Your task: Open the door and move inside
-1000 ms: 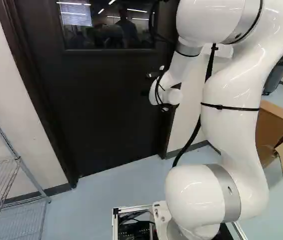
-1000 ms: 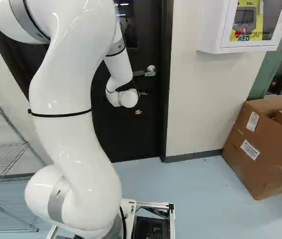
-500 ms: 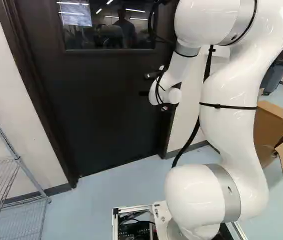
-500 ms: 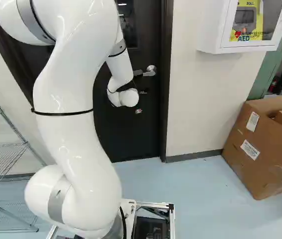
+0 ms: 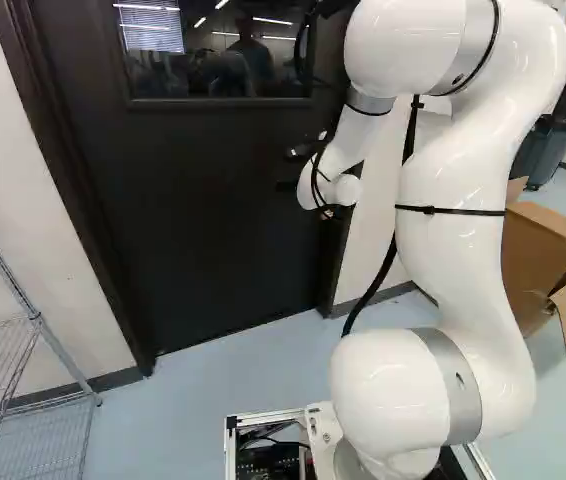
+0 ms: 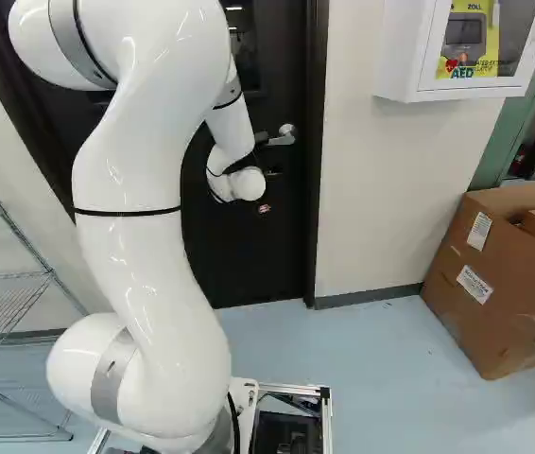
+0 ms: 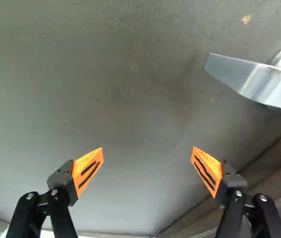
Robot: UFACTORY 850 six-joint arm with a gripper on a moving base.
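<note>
Pincer (image 7: 148, 152) is apart, holding nothing. Lever (image 7: 257, 83) sits ahead, off to 1 side, not between fingers; looks stiff, slick metal, best pressed near its free end. Door (image 5: 193, 210) is closed behind it, probably heavy. Versus earlier, arm (image 6: 126, 170) sits further right in right base view; door unmoved.

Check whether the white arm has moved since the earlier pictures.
Yes. In the right base view the upper part of the arm has shifted rightward, closer to the door handle, while its lowest joint has stayed put.
</note>
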